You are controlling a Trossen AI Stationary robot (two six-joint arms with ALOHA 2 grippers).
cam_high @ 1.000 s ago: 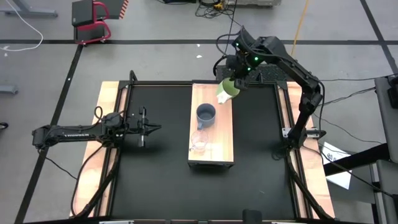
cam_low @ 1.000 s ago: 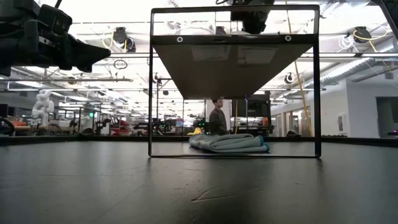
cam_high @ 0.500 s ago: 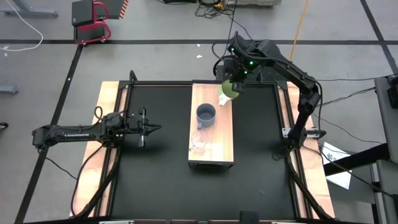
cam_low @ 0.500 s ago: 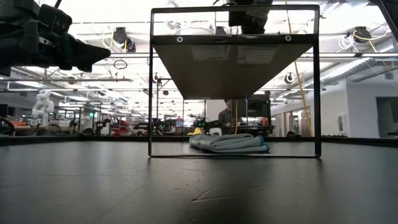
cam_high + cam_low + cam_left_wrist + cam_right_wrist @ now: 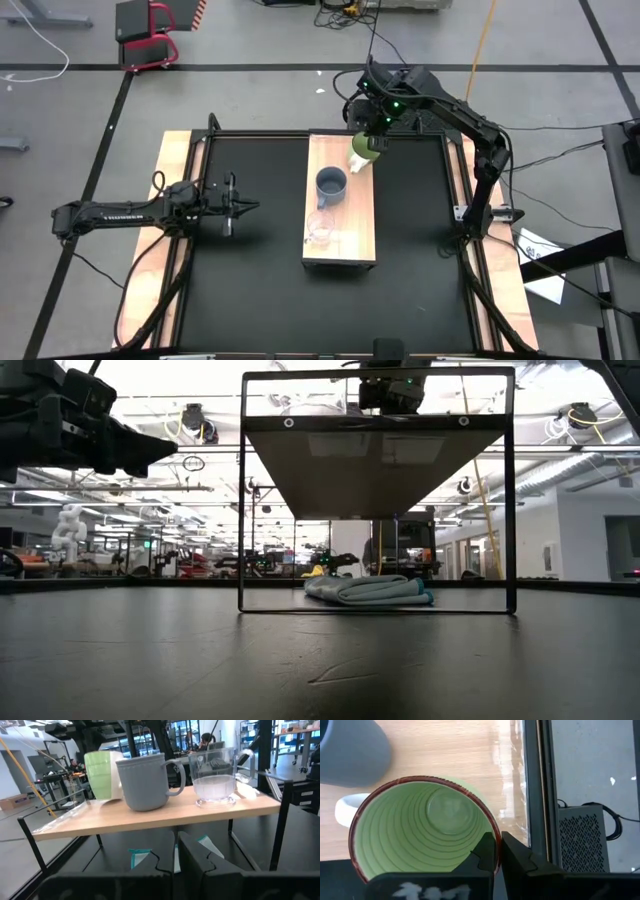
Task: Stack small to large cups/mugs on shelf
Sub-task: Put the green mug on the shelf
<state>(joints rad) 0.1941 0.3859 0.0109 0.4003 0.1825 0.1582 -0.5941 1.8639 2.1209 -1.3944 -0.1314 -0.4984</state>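
The wooden shelf (image 5: 345,245) stands mid-table on a black frame. The clear glass cup (image 5: 320,228) stands near its near end and the blue-grey mug (image 5: 331,183) at its middle. My right gripper (image 5: 370,130) is shut on the lime-green mug (image 5: 364,148) at the shelf's far end. The mug's pale handle (image 5: 357,163) points toward the blue-grey mug. In the left wrist view the green mug (image 5: 100,775) is upright with its base at the shelf top; whether it touches, I cannot tell. My left gripper (image 5: 240,207) is shut and empty, left of the shelf. My right gripper pinches the green mug's wall at the rim (image 5: 496,862), on the side away from the handle (image 5: 345,807). One finger (image 5: 485,852) is inside the mug and one (image 5: 517,860) outside. The fingers come from above, pointing down. The mug stays upright, mouth up.
The shelf's black frame legs (image 5: 241,510) stand on the black table. A folded blue-grey cloth (image 5: 370,590) lies on the table under the shelf. Light wooden strips (image 5: 170,200) edge the table at left and right.
My right gripper has gone a little toward the table's left with the green mug. The mug has come from overhanging the shelf's right edge to farther over its far end, still upright.
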